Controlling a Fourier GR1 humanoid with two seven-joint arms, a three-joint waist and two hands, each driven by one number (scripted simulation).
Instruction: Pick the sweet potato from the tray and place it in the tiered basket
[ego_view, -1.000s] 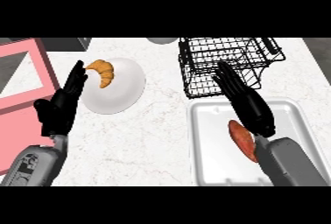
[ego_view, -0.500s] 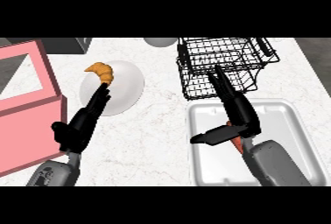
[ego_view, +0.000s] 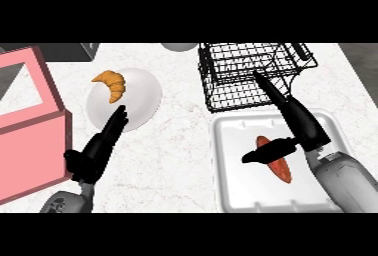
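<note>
The orange-red elongated sweet potato (ego_view: 275, 161) lies in the white rectangular tray (ego_view: 235, 188), partly under the right hand (ego_view: 299, 122). That hand is spread wide, fingers straight toward the black wire tiered basket (ego_view: 230, 62), thumb over the potato. The left hand (ego_view: 97, 147) rests open beside the white round plate (ego_view: 144, 96) holding a golden croissant (ego_view: 111, 83).

We see bright, even light across the white marbled counter (ego_view: 177, 150), with no glare or hot spots. The white rectangular tray (ego_view: 236, 190) and round white plate (ego_view: 144, 95) carry soft grey shading rather than hard shadows. The black wire tiered basket (ego_view: 244, 75) leans outward toward the upper edge, hinting at wide-angle stretch.
</note>
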